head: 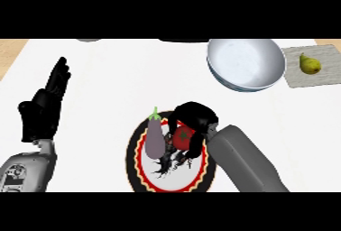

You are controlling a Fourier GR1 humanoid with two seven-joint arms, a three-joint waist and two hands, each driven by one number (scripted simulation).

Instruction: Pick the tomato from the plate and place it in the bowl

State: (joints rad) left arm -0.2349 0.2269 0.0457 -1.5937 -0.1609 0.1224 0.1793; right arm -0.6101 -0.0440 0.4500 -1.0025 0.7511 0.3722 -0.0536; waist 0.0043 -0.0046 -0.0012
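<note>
Curled right hand (193, 115) round the tomato (184, 135), there on the plate (134, 151) just beside the aubergine (155, 137). Rested left hand (43, 113) at the left, fingers straight up. Saw the bowl (246, 63) well apart

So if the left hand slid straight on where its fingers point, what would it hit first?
Probably nothing: the left hand points over bare white counter toward the far edge, as far as the picture shows.

Tomato (184, 135), frame centre: largely covered by fingers (174, 122) of right hand (196, 115). Plate (136, 154): lower rim clipped. Dark shape (185, 40), top edge: unidentifiable.
</note>
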